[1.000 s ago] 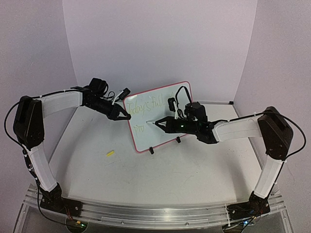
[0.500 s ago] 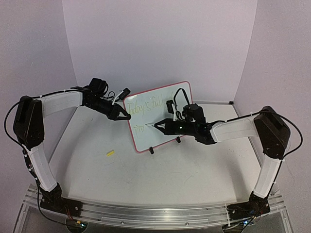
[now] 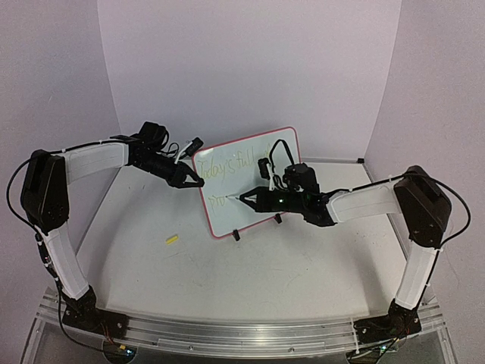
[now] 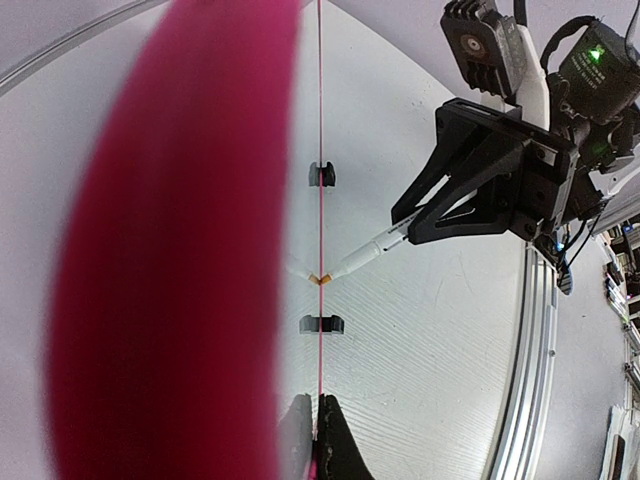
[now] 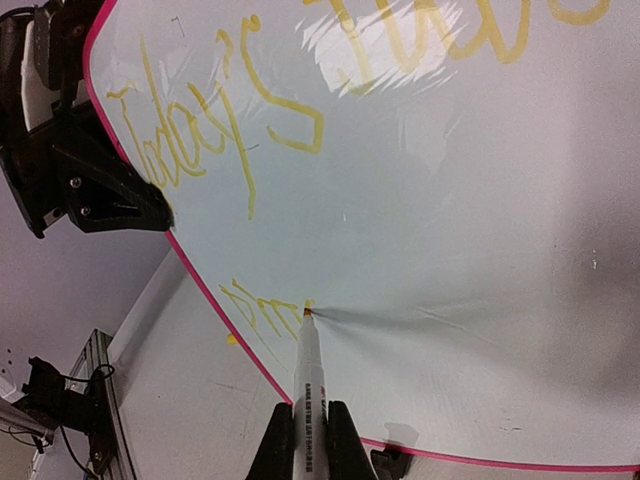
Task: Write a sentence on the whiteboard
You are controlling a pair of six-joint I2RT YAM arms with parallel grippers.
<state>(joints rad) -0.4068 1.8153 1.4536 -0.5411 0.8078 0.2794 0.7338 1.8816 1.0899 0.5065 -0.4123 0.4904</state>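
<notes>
The only writing that can be read is the sentence (image 5: 215, 130) on the whiteboard (image 3: 251, 214), in yellow-green cursive on the white face. Its upper line begins "Today's", with an apostrophe before the s. The next word looks like "full" in the top external view; in the right wrist view it is cut by the picture's upper edge and partly under glare. The lower line, close to the left red frame, shows only a few letters, about "pro" or "prm", ending at the tip of the marker (image 5: 308, 385). The marker's white barrel carries a line of small dark print, too small to read.
</notes>
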